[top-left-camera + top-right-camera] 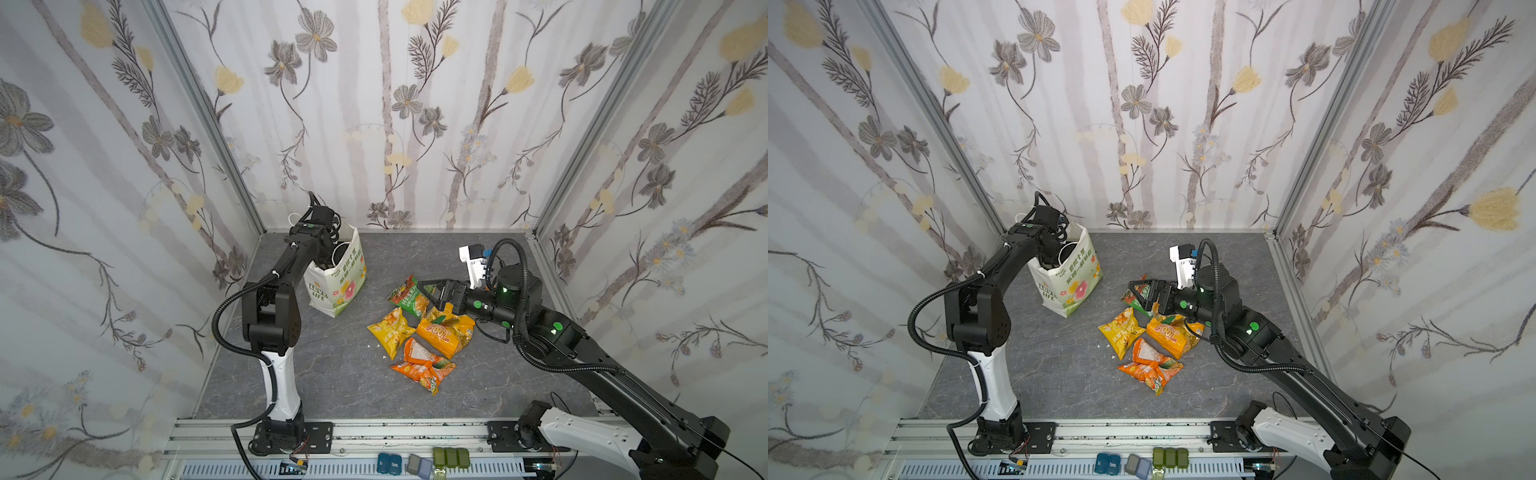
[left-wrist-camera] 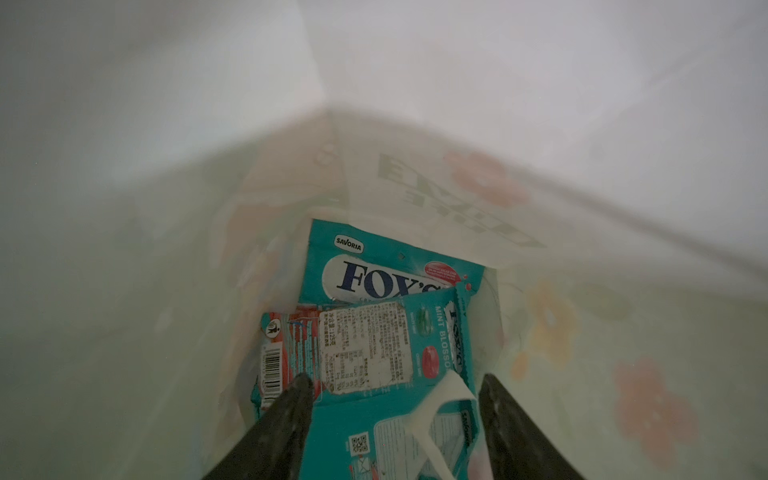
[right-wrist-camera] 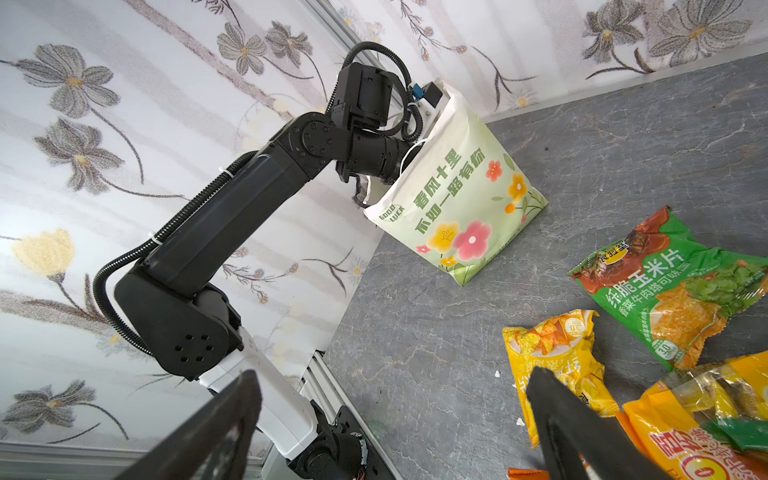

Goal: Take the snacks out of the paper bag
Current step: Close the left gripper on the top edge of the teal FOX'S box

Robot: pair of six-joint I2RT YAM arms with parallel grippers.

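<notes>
- Paper bag (image 1: 338, 286): stands at the rear left of the table (image 1: 332, 382); two teal-and-white packets (image 2: 386, 266) lie inside.
- Left gripper (image 2: 392, 407): inside the bag, jaws apart either side of the nearer packet, not closed on it.
- Green packet (image 1: 407, 297), yellow packet (image 1: 390, 330), two orange packets (image 1: 446, 334): on the table, right of centre.
- Right gripper (image 1: 428, 289): jaws wide, empty, above the green packet.

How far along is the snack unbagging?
Done: green packet, yellow packet and two orange packets lie on the table. In hand: left gripper inside the paper bag, jaws apart over two teal packets, gripping nothing. Left: both. Idle: right gripper, open.
</notes>
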